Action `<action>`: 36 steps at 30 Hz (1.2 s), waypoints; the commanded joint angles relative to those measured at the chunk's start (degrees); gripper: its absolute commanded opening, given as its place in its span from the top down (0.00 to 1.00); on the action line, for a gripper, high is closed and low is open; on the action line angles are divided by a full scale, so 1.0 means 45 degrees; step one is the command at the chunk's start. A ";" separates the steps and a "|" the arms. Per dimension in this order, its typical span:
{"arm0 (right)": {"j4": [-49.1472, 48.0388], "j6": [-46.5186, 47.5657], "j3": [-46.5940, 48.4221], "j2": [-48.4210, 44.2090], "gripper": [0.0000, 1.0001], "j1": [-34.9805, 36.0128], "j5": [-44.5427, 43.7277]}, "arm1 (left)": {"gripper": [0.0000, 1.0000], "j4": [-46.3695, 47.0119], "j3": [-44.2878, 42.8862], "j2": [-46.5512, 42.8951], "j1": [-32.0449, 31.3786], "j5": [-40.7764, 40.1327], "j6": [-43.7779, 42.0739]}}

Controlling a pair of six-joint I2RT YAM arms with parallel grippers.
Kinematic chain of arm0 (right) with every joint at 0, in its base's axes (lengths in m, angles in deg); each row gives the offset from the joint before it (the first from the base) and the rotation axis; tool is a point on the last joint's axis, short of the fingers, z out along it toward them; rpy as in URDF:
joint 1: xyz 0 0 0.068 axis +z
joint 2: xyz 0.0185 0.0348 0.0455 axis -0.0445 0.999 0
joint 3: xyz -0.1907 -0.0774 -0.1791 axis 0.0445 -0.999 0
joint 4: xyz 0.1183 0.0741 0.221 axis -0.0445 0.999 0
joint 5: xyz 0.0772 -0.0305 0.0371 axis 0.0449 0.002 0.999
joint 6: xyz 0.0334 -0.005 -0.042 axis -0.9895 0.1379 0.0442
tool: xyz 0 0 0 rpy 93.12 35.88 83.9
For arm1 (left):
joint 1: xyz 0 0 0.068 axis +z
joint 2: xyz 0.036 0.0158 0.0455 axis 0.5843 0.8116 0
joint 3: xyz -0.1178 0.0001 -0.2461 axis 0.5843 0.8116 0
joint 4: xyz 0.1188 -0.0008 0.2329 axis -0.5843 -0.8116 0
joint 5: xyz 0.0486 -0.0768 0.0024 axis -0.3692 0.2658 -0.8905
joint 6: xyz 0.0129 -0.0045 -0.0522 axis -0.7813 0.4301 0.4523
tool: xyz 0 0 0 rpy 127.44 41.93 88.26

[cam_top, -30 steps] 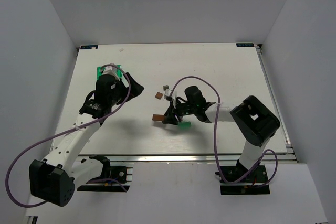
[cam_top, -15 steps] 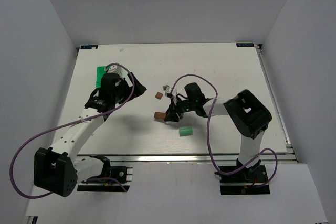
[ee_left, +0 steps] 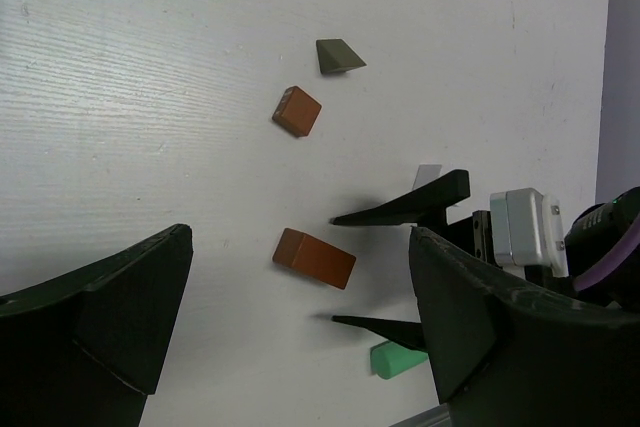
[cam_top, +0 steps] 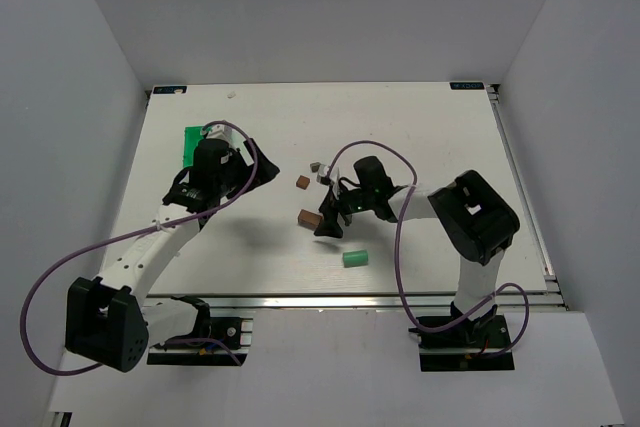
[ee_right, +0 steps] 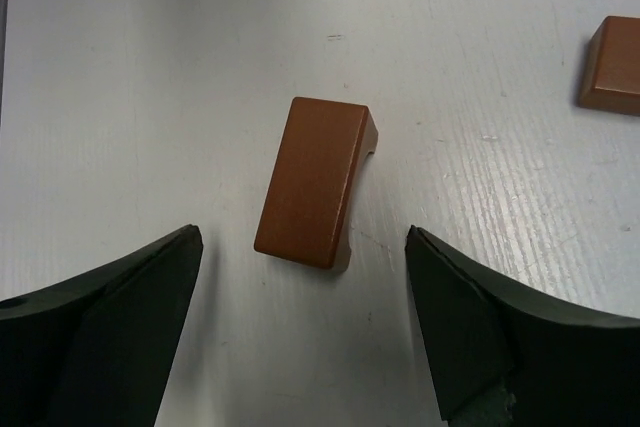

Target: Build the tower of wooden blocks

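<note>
No wood block tower stands in view; the blocks lie singly on the table. A long brown block (ee_right: 315, 182) lies flat between the fingers of my right gripper (ee_right: 302, 237), which is open and touches nothing. The top view shows that block (cam_top: 310, 218) left of the right gripper (cam_top: 325, 218). A small brown cube (cam_top: 302, 182), an olive wedge (cam_top: 315, 164) and a whitish block (cam_top: 323, 178) lie just beyond. A green cylinder (cam_top: 354, 258) lies nearer the front. My left gripper (cam_top: 262, 173) hovers open to the left, with the cube (ee_left: 297, 111) and wedge (ee_left: 338, 55) in its view.
A flat green pad (cam_top: 192, 139) sits at the back left behind the left arm. The table's front rail (cam_top: 350, 299) runs close to the green cylinder. The right arm's purple cable (cam_top: 400, 247) loops over the table's right half.
My right gripper has opened and let go of the long brown block, which now lies flat. The green cylinder has rolled toward the front edge. The left arm has barely moved.
</note>
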 commanded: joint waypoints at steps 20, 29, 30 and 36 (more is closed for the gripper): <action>0.4530 -0.1842 -0.3850 -0.7245 0.11 0.0878 -0.6031 | 0.02 0.1027 0.0253 -0.0013 0.0049 0.1066 -0.0547; 0.4916 -0.1826 -0.2001 -0.6977 0.11 0.1270 -0.7322 | 0.02 0.0775 0.0370 -0.0011 0.0049 0.0932 -0.0744; 0.4877 -0.1787 -0.1767 -0.6375 0.11 0.1406 -0.7614 | 0.02 0.0794 0.0409 -0.0070 0.0049 0.0911 -0.0743; 0.4526 -0.1416 0.0108 -0.4340 0.11 0.2187 -0.8514 | 0.02 0.0365 0.0527 -0.0500 0.0049 0.0425 -0.0919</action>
